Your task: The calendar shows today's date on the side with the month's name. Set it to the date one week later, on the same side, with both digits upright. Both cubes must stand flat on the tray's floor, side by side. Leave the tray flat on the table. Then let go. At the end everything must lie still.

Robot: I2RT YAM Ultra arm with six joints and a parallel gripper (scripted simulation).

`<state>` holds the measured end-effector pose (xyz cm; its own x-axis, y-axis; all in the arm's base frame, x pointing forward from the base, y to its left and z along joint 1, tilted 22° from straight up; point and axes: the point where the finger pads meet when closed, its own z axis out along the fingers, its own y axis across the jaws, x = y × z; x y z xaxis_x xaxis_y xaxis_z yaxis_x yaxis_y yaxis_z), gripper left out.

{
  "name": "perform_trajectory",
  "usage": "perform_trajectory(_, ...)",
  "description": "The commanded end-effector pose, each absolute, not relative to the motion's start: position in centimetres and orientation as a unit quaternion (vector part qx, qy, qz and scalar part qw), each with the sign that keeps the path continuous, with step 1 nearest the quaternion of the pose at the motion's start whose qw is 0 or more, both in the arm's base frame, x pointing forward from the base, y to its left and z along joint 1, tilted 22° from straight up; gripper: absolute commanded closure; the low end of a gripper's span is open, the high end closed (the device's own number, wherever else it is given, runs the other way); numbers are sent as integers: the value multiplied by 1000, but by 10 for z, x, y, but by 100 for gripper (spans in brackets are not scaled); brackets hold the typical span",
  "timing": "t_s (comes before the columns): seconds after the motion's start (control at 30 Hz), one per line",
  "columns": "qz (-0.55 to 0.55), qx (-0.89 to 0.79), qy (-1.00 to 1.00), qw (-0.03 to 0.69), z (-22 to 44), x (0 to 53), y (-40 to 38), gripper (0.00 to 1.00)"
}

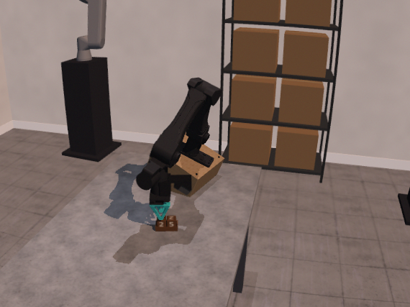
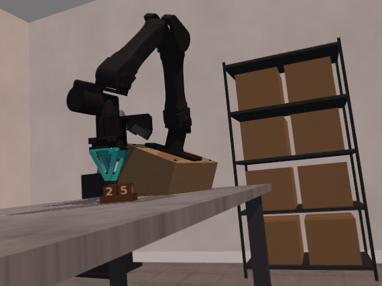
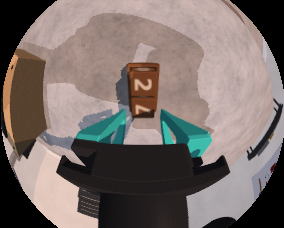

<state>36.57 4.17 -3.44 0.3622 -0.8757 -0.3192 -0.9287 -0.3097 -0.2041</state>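
Observation:
The brown tray (image 1: 166,230) (image 2: 118,199) (image 3: 143,65) sits flat on the table with two brown cubes side by side. In the top and exterior views the left cube (image 1: 161,224) (image 2: 109,191) shows an upright 2 in front and the right cube (image 1: 171,224) (image 2: 124,190) an upright 5. In the wrist view the right cube's top (image 3: 142,84) reads 2; the nearer left cube's top (image 3: 142,106) shows a partly visible digit, perhaps 4. No month's name is legible. My gripper (image 1: 160,218) (image 2: 110,180) (image 3: 143,112) is part-open and empty, its teal fingertips just above the left cube.
The arm's wooden base block (image 1: 201,171) (image 2: 151,173) (image 3: 27,92) stands behind the tray on the table (image 1: 90,267) (image 2: 134,226). A shelf with boxes (image 1: 253,98) (image 2: 268,191) and a pedestal (image 1: 86,105) with another arm stand beyond the table.

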Motion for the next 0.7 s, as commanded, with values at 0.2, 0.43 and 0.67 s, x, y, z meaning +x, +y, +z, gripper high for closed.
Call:
perform_trajectory(0.2,70,-805,560,181,-33,368,41,53)
perform_trajectory(0.43,70,-805,560,181,-39,369,44,53)
perform_trajectory(0.67,70,-805,560,181,-51,370,48,53)
